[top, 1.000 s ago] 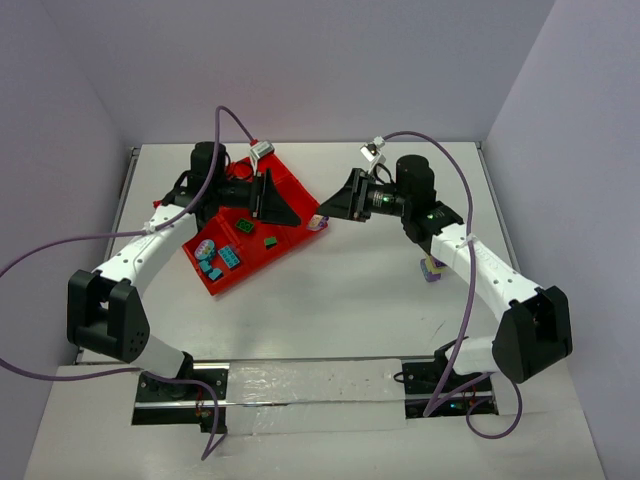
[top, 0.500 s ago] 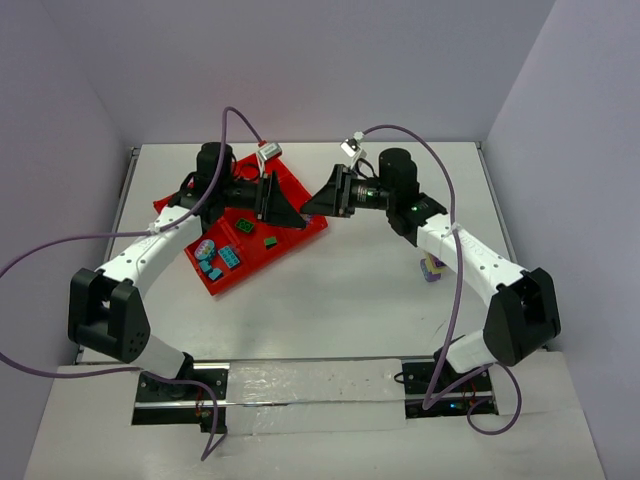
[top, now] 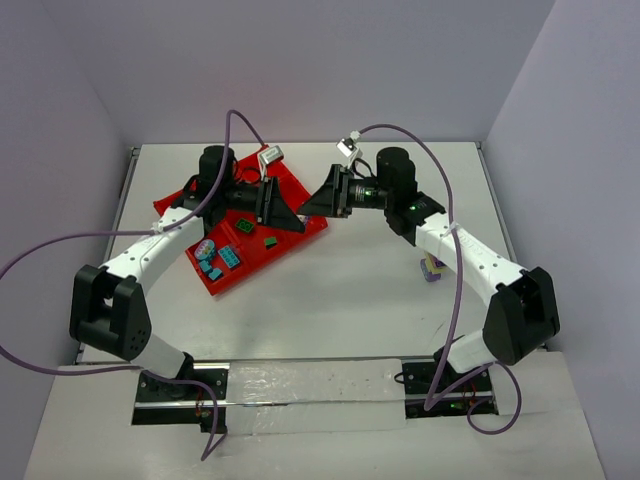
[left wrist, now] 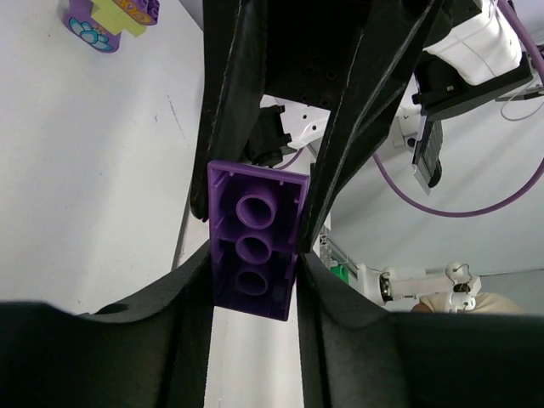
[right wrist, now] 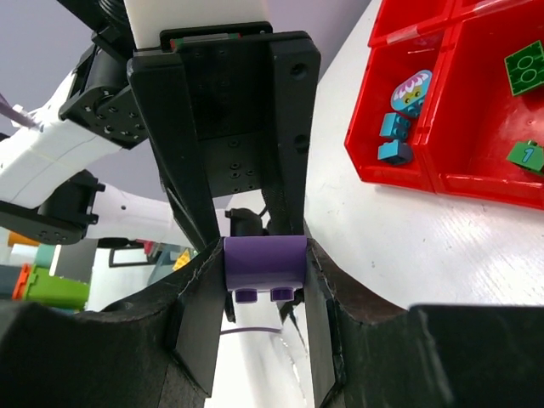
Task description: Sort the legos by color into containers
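Observation:
A purple lego (left wrist: 253, 238) hangs in the air between both grippers, at the right end of the red tray (top: 290, 246). My left gripper (left wrist: 253, 293) is shut on one end of it, hollow underside toward its camera. My right gripper (right wrist: 259, 293) is shut on the other end (right wrist: 264, 262), studs pointing down in its view. In the top view the two grippers meet tip to tip, left gripper (top: 296, 213) and right gripper (top: 313, 203), and the brick is hidden between them. The containers hold teal legos (top: 226, 256) and green legos (top: 245, 226).
A clump of purple and yellow-green bricks (top: 433, 268) lies on the white table beside the right arm, and shows in the left wrist view as a clump (left wrist: 110, 17). A pale patterned piece (right wrist: 413, 87) sits with the teal ones. Purple cables arch over both arms.
My right gripper has swung left with the purple lego to meet the left gripper. The left gripper has closed on the lego's free end.

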`<act>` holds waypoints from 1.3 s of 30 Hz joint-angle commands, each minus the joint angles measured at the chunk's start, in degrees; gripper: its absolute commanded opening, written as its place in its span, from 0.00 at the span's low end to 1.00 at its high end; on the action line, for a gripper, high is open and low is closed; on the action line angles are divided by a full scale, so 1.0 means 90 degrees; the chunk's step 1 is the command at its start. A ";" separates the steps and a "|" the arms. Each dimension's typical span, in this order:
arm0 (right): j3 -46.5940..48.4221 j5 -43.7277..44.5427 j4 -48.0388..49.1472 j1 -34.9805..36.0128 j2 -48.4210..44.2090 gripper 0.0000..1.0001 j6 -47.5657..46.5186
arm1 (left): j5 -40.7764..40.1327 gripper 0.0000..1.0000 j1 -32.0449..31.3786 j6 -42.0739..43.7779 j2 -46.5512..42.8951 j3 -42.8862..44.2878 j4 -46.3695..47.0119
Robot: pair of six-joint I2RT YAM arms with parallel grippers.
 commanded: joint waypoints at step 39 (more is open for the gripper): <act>-0.0819 0.5647 -0.3370 -0.1480 -0.2900 1.00 -0.1105 | -0.7524 0.00 0.1072 0.0044 0.4441 0.5878 -0.3490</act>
